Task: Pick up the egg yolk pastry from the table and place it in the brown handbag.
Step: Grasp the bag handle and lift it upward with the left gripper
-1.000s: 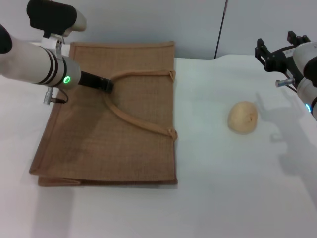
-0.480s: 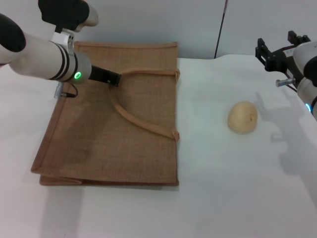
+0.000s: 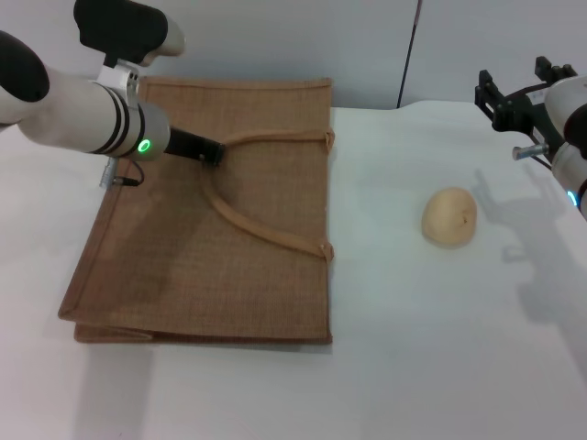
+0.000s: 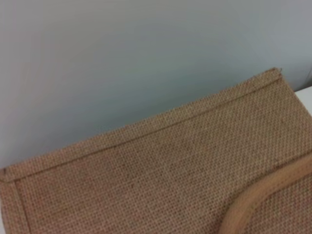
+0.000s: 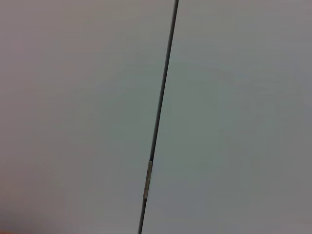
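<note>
The right end effector (image 3: 500, 96) (fingers open) is in the head view.

The egg yolk pastry (image 3: 449, 217), a small rounded pale tan bun with a smooth matte skin, is sitting on the white table (image 3: 413, 357), well apart from the brown handbag (image 3: 248, 266) to its left. The handbag, a woven jute tote, is lying flat, its light-brown looped handle (image 3: 261, 229) resting across its upper face.
</note>
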